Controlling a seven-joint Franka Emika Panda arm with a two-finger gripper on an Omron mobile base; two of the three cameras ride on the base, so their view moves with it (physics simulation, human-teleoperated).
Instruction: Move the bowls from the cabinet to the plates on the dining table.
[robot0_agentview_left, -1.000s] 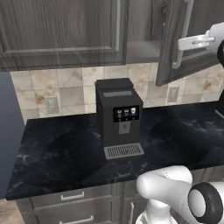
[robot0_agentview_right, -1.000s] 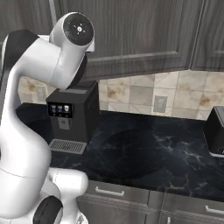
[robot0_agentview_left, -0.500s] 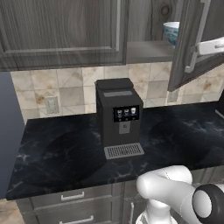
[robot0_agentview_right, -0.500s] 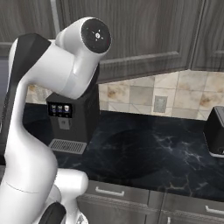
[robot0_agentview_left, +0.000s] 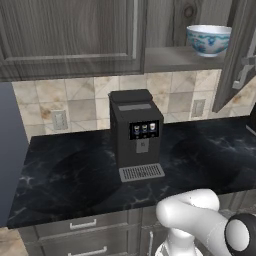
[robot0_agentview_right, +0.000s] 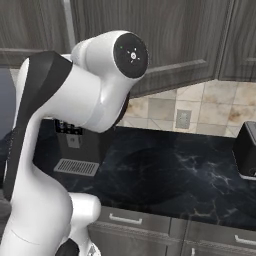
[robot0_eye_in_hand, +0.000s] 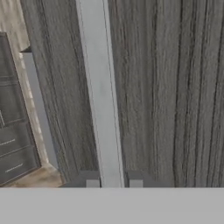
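One bowl (robot0_agentview_left: 208, 39), white with a blue pattern, sits on the open shelf of the cabinet (robot0_agentview_left: 75, 35) in my left base view, near the right end of that shelf and just left of the swung-out cabinet door (robot0_agentview_left: 235, 55). I cannot see a second bowl from here.

My hand (robot0_eye_in_hand: 113, 183) is clenched on the slim metal door handle (robot0_eye_in_hand: 99, 92): in the hand view the pale bar runs lengthwise between the two dark fingertips (robot0_eye_in_hand: 92, 183), with wood grain of the door panel on both sides of it. The fingertips sit close against the bar on either side. Off to one side of that view I see the grey lower drawers and a strip of pale floor, tilted with the hand.

Below the cabinet, a black coffee machine (robot0_agentview_left: 136, 132) stands on the black marble counter (robot0_agentview_left: 70, 175), its back near the beige tiled wall and its drip grille facing me. A wall socket (robot0_agentview_left: 59, 119) is set in the tiles to its left, another (robot0_agentview_left: 199, 107) to its right.

From the right base view, the arm's white elbow joint (robot0_agentview_right: 125, 55) looms close to the camera, partly covering the coffee machine. A dark appliance (robot0_agentview_right: 246, 150) sits at the right edge of the counter, cut off by the frame.
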